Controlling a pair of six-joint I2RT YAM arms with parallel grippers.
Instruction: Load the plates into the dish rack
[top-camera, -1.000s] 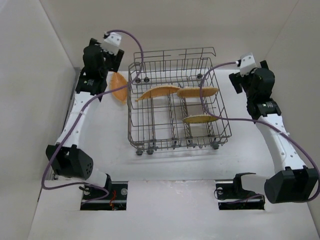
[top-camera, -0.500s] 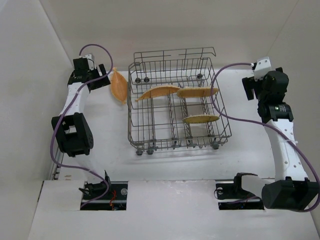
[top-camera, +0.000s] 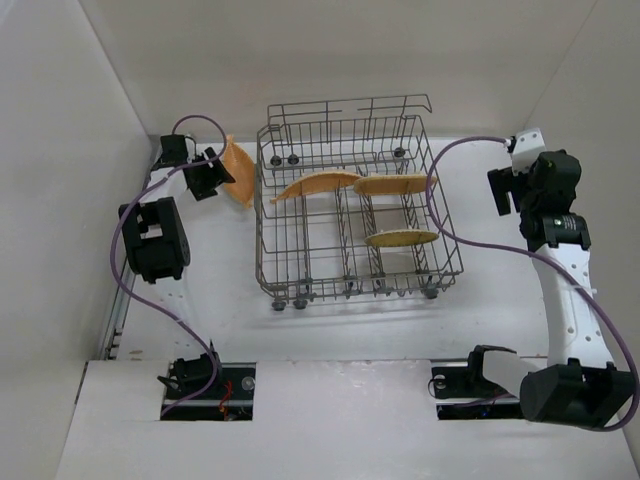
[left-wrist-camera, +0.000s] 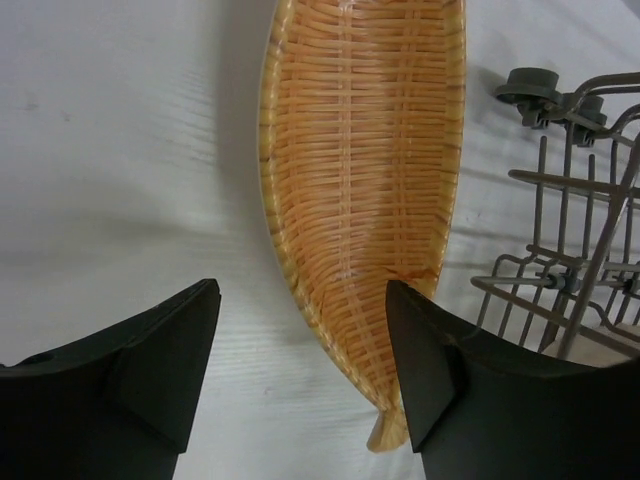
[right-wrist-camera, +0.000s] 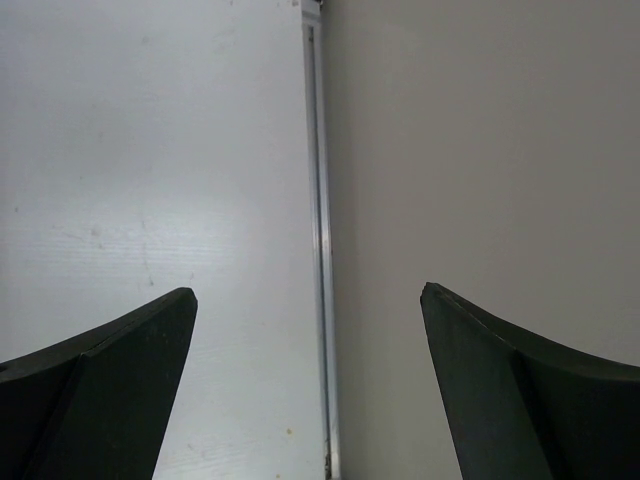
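The dish rack (top-camera: 260, 215) is a square basket of grey wire, with small wheels along its edges. Three orange-tan woven plates stand tilted inside it: the left plate (top-camera: 315, 185) in the far half, the far right plate (top-camera: 396, 184) beside it, and the near right plate (top-camera: 400, 238) closer to the front. The fourth plate (left-wrist-camera: 360, 200) is outside, lying flat on the table just beside the rack's far left corner.

Orange-tan woven-pattern plate (left-wrist-camera: 360, 180), grey wire dish rack (top-camera: 350, 272), white table (top-camera: 330, 340)
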